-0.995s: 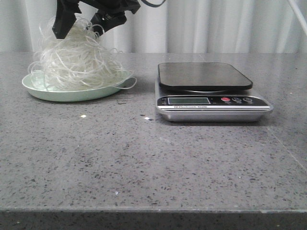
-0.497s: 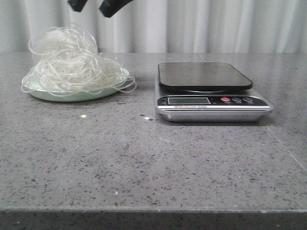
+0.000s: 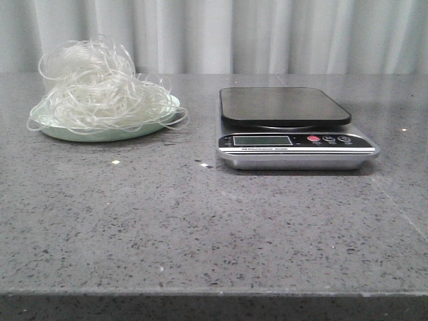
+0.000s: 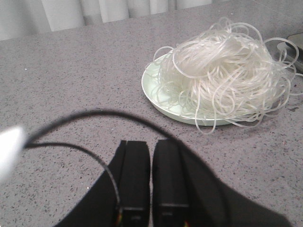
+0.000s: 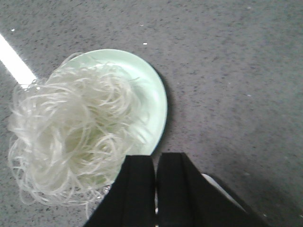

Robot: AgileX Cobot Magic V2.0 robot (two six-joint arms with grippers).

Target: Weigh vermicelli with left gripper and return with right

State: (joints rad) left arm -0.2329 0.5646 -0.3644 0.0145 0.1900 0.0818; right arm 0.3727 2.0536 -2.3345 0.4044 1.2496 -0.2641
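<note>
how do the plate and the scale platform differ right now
The plate is round and pale mint green; the scale platform is a dark rounded rectangle. The plate carries the vermicelli, whose strands spill past its rim; the platform is bare. The plate rests directly on the table, while the platform sits raised on the scale's silver base. Both are flat, shallow surfaces on the same grey table.

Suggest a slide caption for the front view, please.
Vermicelli heaped on the green plate, left of an empty scale.
</note>
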